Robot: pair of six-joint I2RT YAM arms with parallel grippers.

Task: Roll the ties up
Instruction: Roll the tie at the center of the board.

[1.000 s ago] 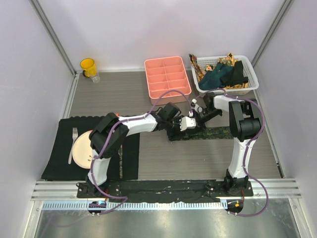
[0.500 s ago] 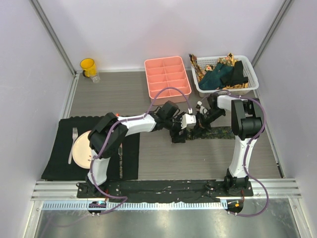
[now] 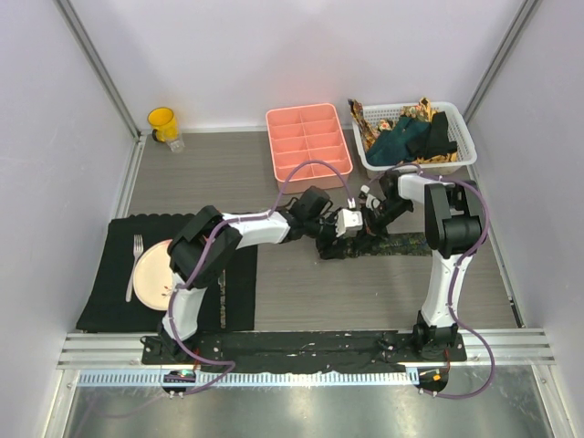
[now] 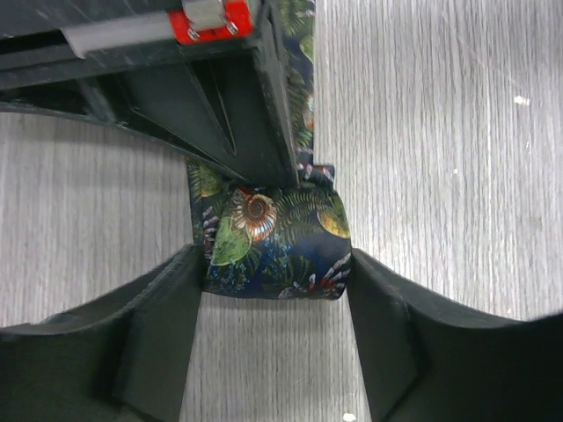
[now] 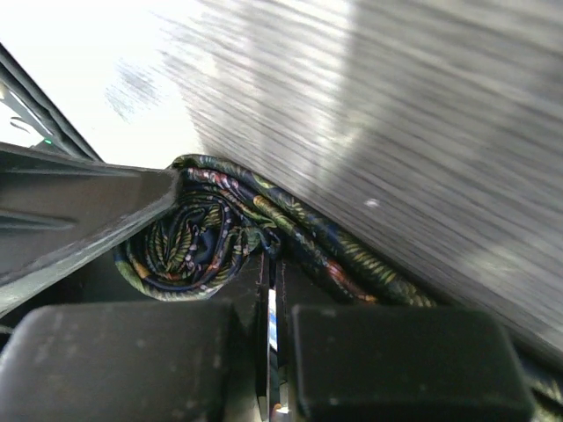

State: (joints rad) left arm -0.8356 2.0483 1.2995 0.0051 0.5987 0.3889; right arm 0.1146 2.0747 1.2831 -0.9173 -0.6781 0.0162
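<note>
A dark tie with a leafy multicoloured pattern (image 3: 399,245) lies flat on the table, its left end wound into a short roll (image 4: 273,246). My left gripper (image 4: 274,265) straddles that roll, one finger (image 4: 167,325) against each end of it. My right gripper (image 5: 271,264) is shut, its tips pressed on the tie right beside the roll (image 5: 189,246); whether fabric is pinched I cannot tell. In the top view the left gripper (image 3: 339,239) and the right gripper (image 3: 372,219) meet mid-table. More ties (image 3: 415,137), teal, black and gold-brown, are heaped in a white basket (image 3: 464,137).
A pink divided tray (image 3: 308,141) stands at the back, left of the basket. A yellow cup (image 3: 162,123) is at the back left. A black placemat (image 3: 109,292) with a plate (image 3: 151,274) and fork (image 3: 134,265) lies at the front left.
The roll has advanced to the right along the tie, so less lies flat. My left gripper spread wider, and is now closing on the roll again. The right gripper shifted slightly and stayed shut.
</note>
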